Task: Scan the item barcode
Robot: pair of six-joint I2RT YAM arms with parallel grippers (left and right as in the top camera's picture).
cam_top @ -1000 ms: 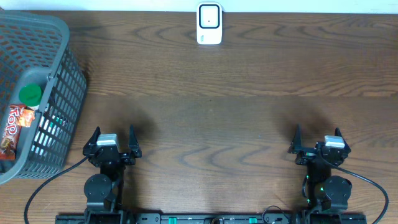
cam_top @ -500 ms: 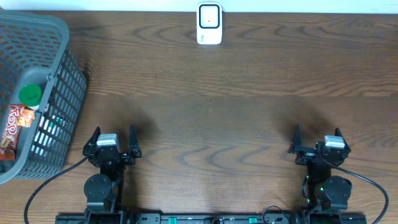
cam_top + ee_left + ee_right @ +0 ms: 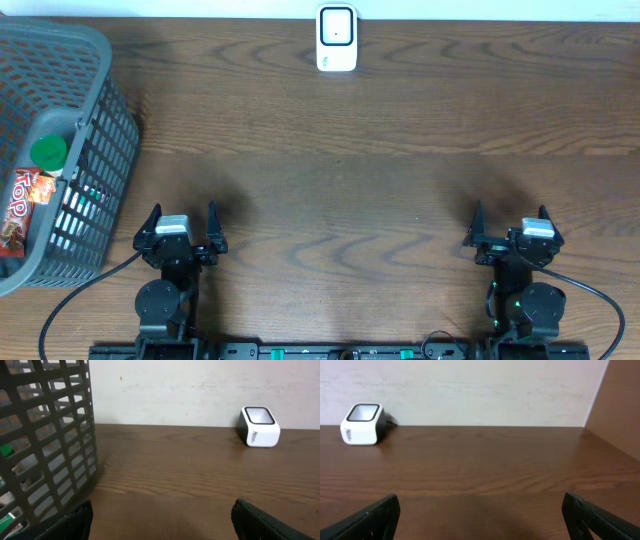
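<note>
Both grippers rest with jaws spread wide and nothing between them at the 6 o'clock edge of the wooden table (image 3: 340,180): the left gripper (image 3: 183,213) toward 7 o'clock, the right gripper (image 3: 510,212) toward 5 o'clock. At about 10 o'clock from the left gripper stands a grey mesh basket (image 3: 105,140). It holds a red snack packet (image 3: 22,203) and, just beyond it toward 12 o'clock, a green cap (image 3: 48,152) (what it caps is not clear). The white barcode scanner (image 3: 337,38) sits at 12 o'clock, against the wall and well apart from both arms.
</note>
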